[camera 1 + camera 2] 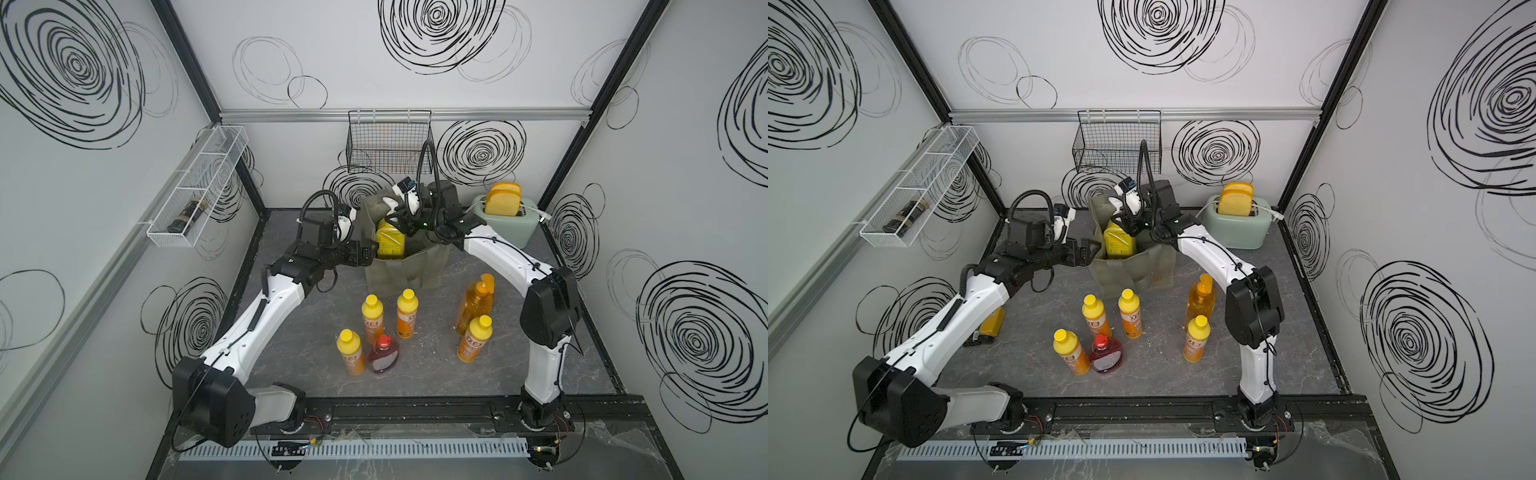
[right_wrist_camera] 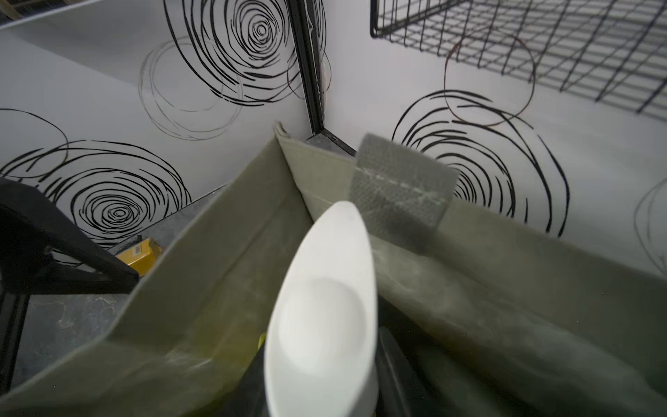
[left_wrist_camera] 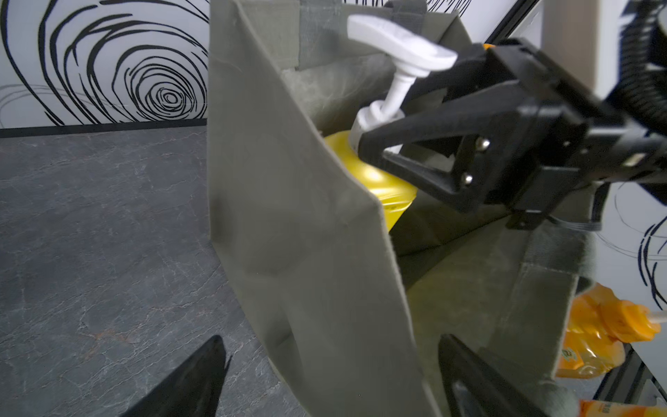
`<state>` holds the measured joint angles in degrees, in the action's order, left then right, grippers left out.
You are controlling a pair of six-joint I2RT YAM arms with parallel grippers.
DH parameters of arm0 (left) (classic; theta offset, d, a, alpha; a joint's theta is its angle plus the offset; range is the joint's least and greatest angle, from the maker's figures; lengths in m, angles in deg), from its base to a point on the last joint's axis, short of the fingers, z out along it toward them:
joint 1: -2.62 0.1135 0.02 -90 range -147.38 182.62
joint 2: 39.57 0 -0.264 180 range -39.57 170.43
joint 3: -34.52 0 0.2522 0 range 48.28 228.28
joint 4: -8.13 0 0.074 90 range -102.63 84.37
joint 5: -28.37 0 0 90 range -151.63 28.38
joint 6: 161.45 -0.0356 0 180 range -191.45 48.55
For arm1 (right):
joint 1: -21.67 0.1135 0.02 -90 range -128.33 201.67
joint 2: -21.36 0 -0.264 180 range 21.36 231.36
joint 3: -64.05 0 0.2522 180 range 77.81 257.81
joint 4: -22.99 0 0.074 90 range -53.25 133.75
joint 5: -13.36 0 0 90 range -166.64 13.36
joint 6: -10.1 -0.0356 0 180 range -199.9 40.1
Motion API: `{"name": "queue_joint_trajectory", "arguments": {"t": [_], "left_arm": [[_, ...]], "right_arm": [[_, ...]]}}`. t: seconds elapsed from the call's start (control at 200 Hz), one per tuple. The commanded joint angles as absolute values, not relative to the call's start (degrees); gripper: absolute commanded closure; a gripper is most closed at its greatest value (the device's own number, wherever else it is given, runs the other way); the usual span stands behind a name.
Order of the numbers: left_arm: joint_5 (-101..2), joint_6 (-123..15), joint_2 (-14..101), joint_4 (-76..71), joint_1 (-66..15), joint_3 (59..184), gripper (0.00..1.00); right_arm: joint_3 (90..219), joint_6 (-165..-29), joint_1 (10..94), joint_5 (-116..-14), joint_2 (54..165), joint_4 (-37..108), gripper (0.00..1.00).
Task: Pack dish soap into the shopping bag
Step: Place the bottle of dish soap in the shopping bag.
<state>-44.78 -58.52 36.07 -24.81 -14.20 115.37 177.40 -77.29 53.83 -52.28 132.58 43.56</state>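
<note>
Pinching yellow bottle (image 3: 364, 177) by neck inside bag (image 3: 288, 234): right gripper (image 3: 386, 122) | left gripper (image 1: 371, 251) spread astride bag wall, likely propping mouth open

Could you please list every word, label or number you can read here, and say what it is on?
Nothing can be read for sure.
On the small orange bottles: big letters, too blurred.
On the big yellow bottle in the bag: dark print, too small.
On the dark jar: label unreadable.

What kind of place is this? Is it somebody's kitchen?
Probably a robot test booth, not a home kitchen: arms bolted to a front rail, panel walls covered in scribbled swirls, and one toaster.
</note>
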Motion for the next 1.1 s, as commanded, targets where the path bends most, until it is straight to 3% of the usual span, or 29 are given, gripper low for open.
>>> {"name": "queue_joint_trajectory", "arguments": {"t": [0.0, 0.295, 0.74, 0.991, 1.096], "left_arm": [[-43.65, -58.09, 36.19, -22.54, -13.99, 114.97, 0.06], [-43.82, -58.31, 36.38, -22.94, -14.12, 114.63, 0.06], [-44.05, -58.47, 36.46, -22.86, -14.43, 114.11, 0.06], [-44.49, -58.27, 35.81, -22.57, -14.27, 114.15, 0.05], [-44.32, -58.00, 35.60, -22.59, -14.32, 114.46, 0.04]], "right_arm": [[181.55, -76.47, 54.69, -51.64, 124.53, 24.46, 1.00], [181.73, -75.03, 56.39, -53.38, 125.20, 20.92, 1.00], [171.70, -75.31, 57.09, -56.61, 125.56, 12.06, 1.00], [170.96, -75.82, 56.87, -57.92, 125.65, 16.90, 0.78], [172.71, -76.12, 56.67, -58.12, 124.78, 20.84, 0.59]]}}
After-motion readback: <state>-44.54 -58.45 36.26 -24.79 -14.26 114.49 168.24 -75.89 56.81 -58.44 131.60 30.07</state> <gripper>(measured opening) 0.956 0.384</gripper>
